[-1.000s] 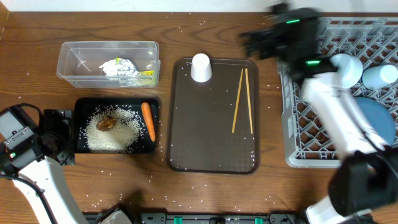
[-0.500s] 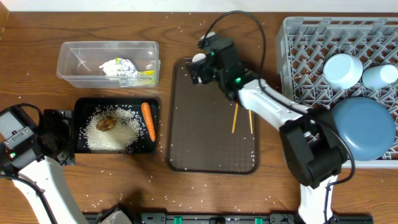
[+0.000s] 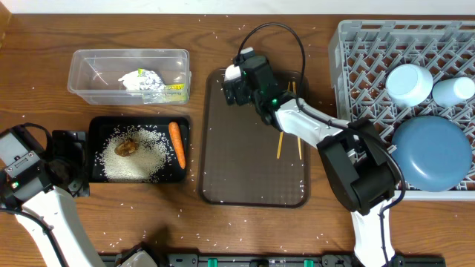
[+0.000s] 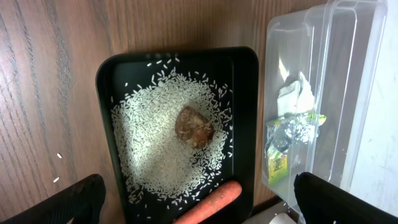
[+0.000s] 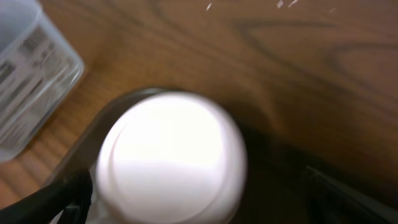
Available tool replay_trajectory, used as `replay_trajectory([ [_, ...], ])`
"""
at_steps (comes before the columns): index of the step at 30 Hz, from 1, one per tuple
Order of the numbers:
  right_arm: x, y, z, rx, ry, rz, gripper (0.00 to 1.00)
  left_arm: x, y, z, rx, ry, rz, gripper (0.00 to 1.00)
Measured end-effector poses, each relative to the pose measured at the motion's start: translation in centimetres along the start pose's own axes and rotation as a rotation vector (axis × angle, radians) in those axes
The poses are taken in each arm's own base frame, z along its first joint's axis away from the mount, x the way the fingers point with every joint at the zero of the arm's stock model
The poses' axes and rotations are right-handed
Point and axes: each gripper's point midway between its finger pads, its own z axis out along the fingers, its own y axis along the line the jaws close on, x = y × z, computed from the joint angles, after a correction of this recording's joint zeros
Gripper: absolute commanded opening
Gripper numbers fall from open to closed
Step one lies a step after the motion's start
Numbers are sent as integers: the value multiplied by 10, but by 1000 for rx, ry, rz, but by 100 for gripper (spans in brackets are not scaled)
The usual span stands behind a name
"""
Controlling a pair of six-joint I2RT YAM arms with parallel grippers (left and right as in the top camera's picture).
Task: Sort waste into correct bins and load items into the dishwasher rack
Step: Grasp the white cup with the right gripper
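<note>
Rack (image 3: 364,44), grey lattice at the right of the worktop (image 3: 44,44), is the biggest thing here. It already carries the dark-blue plate (image 3: 434,152), the light-blue bowl (image 3: 408,83) and the light-blue cup (image 3: 454,90). Next in size is the brown tray (image 3: 245,163), and at its far left corner stands the white cup (image 5: 168,155), which looks to be mouth-down with its flat base towards my wrist camera. My right tool (image 5: 193,190) hangs right over it, spread wide, one finger showing on either side and neither touching. I judge the cup light, stiff and smooth-walled, breakable if dropped and apt to slip, so I would take it across the middle of its round wall, squarely, and squeeze gently. The two chopsticks (image 3: 280,144) lie further right on the same tray: thin, light and rigid, likely to roll, best pinched together near the middle. My left tool (image 4: 199,186) is also wide and holds nothing, poised above the black tray (image 4: 102,93). The green-yellow wrapper (image 4: 278,163) in the clear tub (image 4: 348,93) shows print, and the tub wall bears markings, but all of it is too small or blurred to read.
</note>
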Motion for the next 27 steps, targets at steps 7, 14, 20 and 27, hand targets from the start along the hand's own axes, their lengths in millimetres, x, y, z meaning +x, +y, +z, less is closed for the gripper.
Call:
replay_trajectory([
  [7, 4, -1, 0, 9, 17, 25, 76, 0, 0, 0, 0, 0, 0, 98],
  [14, -1, 2, 1, 2, -10, 49, 73, 0, 0, 0, 0, 0, 0, 98],
  [20, 4, 1, 4, 3, 2, 66, 58, 0, 0, 0, 0, 0, 0, 98],
  [27, -6, 1, -5, -31, -4, 97, 42, 0, 0, 0, 0, 0, 0, 98],
])
